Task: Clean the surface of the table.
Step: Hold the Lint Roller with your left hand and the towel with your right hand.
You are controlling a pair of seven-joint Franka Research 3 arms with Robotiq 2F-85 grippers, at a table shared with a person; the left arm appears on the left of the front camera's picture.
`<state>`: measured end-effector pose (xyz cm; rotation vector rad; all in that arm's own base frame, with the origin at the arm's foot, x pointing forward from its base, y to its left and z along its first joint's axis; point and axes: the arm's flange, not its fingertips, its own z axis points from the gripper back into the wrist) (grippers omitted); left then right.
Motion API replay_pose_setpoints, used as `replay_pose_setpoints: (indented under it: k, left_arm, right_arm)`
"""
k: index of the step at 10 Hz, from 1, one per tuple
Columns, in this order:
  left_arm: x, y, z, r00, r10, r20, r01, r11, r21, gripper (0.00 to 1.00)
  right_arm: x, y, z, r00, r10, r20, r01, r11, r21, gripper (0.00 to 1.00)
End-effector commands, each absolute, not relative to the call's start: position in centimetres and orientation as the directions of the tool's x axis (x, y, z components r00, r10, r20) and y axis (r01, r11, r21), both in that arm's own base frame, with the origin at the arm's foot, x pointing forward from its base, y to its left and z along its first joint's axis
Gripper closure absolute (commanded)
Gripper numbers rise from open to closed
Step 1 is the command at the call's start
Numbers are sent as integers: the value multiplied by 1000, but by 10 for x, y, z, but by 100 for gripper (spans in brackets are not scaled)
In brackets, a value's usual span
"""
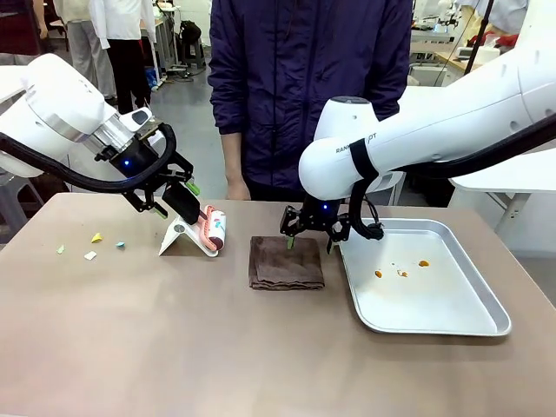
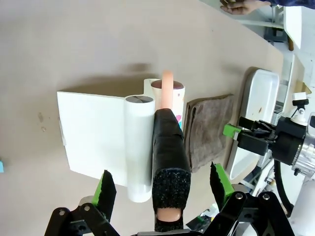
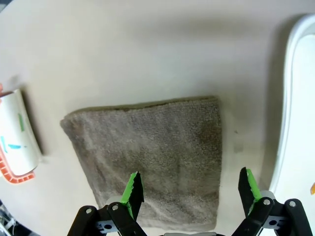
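Note:
The taupe-brown table (image 1: 174,347) holds a lint roller (image 1: 214,230) propped on a white stand (image 1: 178,236). Its handle is pink with a black foam wrap (image 2: 170,160). My left gripper (image 1: 184,200) is open and straddles that wrap, with a gap on each side of it (image 2: 165,187). A folded brown towel (image 1: 286,263) lies mid-table. Just above the towel's right edge, my right gripper (image 1: 306,233) is open and holds nothing (image 3: 190,189). Small paper scraps (image 1: 96,237) dot the table at the left.
A silver metal tray (image 1: 473,328) with a few orange crumbs (image 1: 423,262) sits right of the towel. A person in a dark jacket (image 1: 304,87) stands at the far edge, one hand (image 1: 236,188) near it. The near half of the table is bare.

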<state>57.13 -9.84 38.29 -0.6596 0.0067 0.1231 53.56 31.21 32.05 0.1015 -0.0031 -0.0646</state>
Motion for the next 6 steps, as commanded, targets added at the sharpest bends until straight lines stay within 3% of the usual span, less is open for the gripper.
replay_pose_setpoints:
  k: [1, 6]
  left_arm:
    - [569, -95, 385, 993, 112, -27, -103, 755, -648, 0]
    - [569, -94, 386, 991, 129, -23, -112, 736, -668, 0]
  right_arm:
    - [539, 321, 321, 995, -89, -39, 92, 993, 76, 0]
    - [539, 321, 308, 993, -95, -69, 101, 990, 101, 0]
